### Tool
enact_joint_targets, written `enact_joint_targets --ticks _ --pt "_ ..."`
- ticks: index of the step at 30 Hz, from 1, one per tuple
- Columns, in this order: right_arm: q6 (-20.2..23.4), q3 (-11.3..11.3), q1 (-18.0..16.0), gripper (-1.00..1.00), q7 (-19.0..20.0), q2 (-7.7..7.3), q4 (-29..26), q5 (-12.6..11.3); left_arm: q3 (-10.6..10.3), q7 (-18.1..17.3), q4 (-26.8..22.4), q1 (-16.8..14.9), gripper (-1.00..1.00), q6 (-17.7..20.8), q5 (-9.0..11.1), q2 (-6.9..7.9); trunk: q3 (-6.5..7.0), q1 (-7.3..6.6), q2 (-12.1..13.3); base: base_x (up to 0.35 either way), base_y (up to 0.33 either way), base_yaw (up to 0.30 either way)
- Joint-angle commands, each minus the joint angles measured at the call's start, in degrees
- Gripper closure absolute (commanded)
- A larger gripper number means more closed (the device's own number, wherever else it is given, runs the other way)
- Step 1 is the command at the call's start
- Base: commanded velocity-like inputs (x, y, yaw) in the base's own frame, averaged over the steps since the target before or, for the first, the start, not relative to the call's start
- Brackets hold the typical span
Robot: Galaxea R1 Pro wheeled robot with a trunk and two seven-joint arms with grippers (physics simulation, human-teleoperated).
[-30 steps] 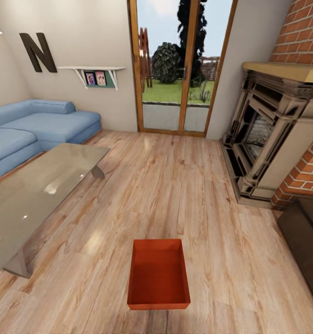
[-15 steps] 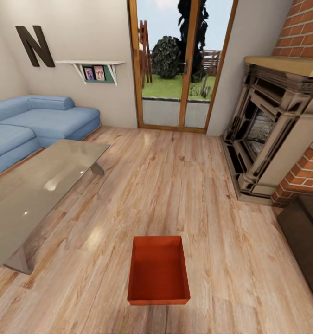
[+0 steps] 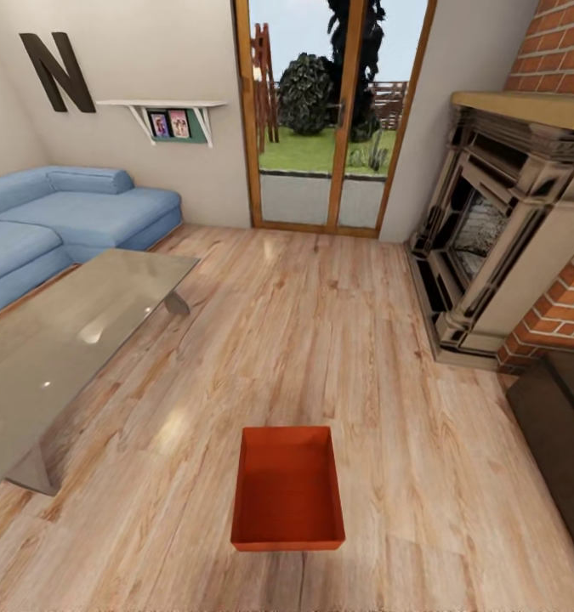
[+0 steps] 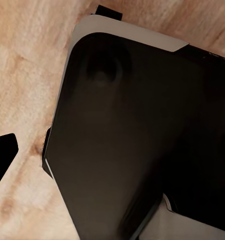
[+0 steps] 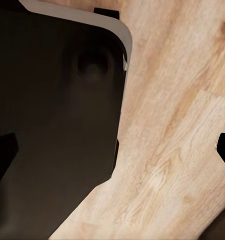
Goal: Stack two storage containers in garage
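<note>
Down at the left gripper [image 4: 2, 162], a single black fingertip pokes in over the plank floor [image 4: 22, 75], and next to it looms the robot's dark base [image 4: 142, 130] with its pale rim; I cannot tell whether that gripper is spread or closed. The right gripper [image 5: 112, 150] is much the same story: black tips show at both sides of its wrist view, wide apart, with nothing between them but the base and wood planks, so it looks spread and empty.

Out in the room, one bin [image 3: 287, 487] sits upright on the floor right in front of the robot, well clear of all the furniture, its open top showing a bare orange-red inside. The glass table [image 3: 65, 340] stands off to the left of the bin, and behind the table is the blue sofa [image 3: 74, 221] against the wall. On the right stands the fireplace [image 3: 499, 246], its brick rising above. Glazed wooden doors [image 3: 329, 119] stand at the far wall, with a garden beyond. A shelf [image 3: 163, 110] and a big letter N [image 3: 57, 72] hang above the sofa.
</note>
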Motion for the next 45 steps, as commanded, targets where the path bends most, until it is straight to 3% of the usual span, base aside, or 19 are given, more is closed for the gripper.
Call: enact_joint_targets --ticks 1,6,45 --pt "-0.31 0.44 -0.07 -1.0 -0.13 0.02 0.18 -0.19 0.39 -0.08 0.06 -0.03 -1.0 -0.41 0.1 0.0 -0.14 0.0 -0.03 0.0 -0.201 0.0" --pt "-0.25 0.44 -0.07 -1.0 -0.13 0.02 0.18 -0.19 0.46 -0.04 0.22 -0.03 -1.0 -2.9 0.81 0.21 -0.61 0.0 -0.03 0.0 -0.079 0.0" --pt "-0.22 0.44 -0.07 -1.0 -0.13 0.01 0.18 -0.19 0.48 -0.01 0.24 -0.03 -1.0 -3.12 0.89 0.22 -4.25 0.0 -0.03 0.0 -0.001 0.0"
